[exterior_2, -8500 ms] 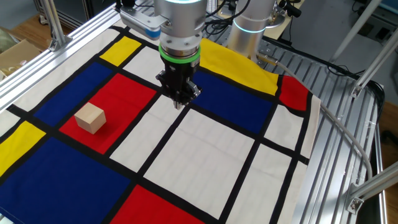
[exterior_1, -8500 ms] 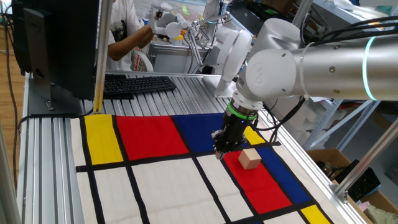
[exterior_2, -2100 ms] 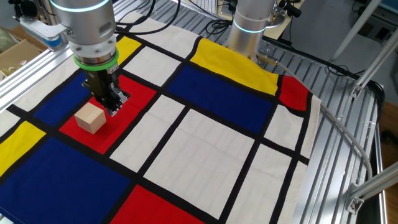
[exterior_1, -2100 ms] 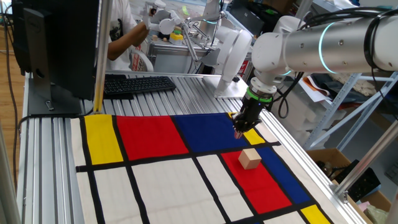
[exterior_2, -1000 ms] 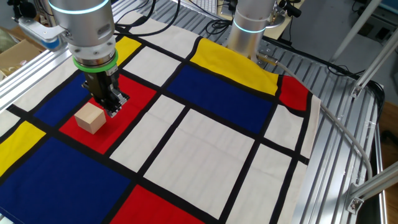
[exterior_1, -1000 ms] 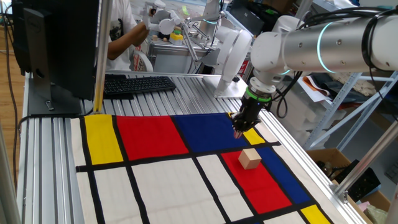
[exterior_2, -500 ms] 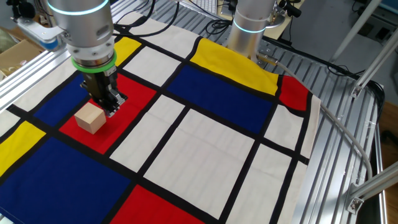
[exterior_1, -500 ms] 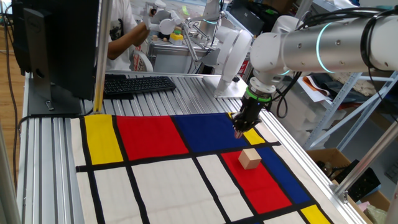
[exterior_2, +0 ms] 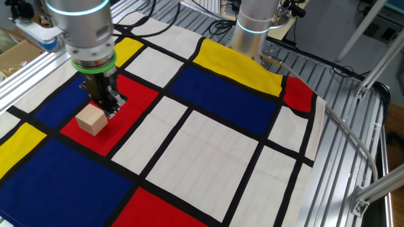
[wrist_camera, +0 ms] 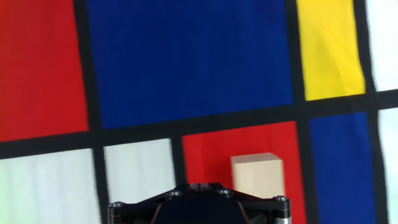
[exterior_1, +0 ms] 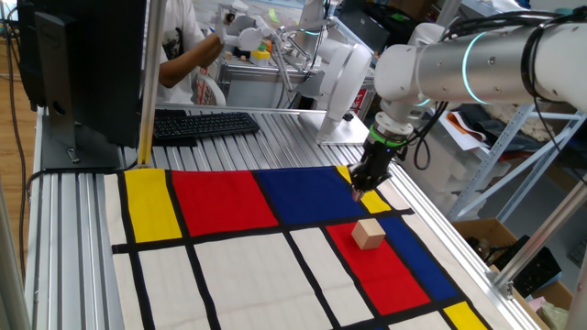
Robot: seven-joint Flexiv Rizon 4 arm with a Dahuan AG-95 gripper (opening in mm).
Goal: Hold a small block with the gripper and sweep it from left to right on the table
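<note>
The small block (exterior_1: 370, 233) is a tan wooden cube resting on a red rectangle of the table (exterior_1: 229, 266) cloth. My gripper (exterior_1: 358, 194) hangs well above the cloth beyond the block, over the blue and yellow patches. It is shut and holds nothing. In the other fixed view the gripper (exterior_2: 112, 108) sits close behind the block (exterior_2: 92, 120), apart from it, with its green ring above. In the hand view the block (wrist_camera: 257, 177) lies just right of the closed gripper (wrist_camera: 199, 186).
A keyboard (exterior_1: 202, 124) and a dark monitor (exterior_1: 83, 64) stand at the back left, where a person (exterior_1: 188, 50) works behind them. A second arm's base (exterior_2: 255, 25) stands at the cloth's far edge. Bare aluminium rails (exterior_2: 353, 126) border the cloth.
The gripper has moved a good way sideways, staying shut and empty. The block has not moved.
</note>
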